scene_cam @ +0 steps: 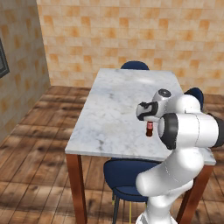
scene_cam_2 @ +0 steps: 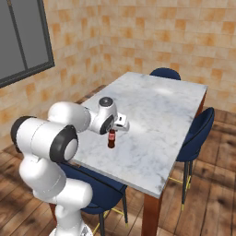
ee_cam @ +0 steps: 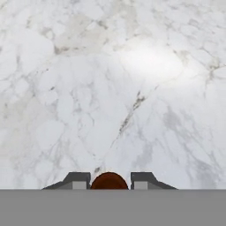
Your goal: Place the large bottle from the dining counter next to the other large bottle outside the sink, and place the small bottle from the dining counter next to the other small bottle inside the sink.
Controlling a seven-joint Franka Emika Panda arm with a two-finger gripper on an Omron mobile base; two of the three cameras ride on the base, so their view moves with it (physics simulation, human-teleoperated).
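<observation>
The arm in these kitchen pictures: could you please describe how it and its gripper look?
The arm has glossy white, rounded, tube-like links with black bands at the joints and a grey disc capping one joint. The gripper sits on a white hand with a dark section; its fingers are small, dark grey and blocky. No cables or markings are visible.

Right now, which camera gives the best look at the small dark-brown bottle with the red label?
The right base view: the small dark-brown red-labelled bottle stands upright on the white marble table top, unobstructed below the claw. The left base view shows its lower body; the hand view shows its rounded top between the fingertips.
</observation>
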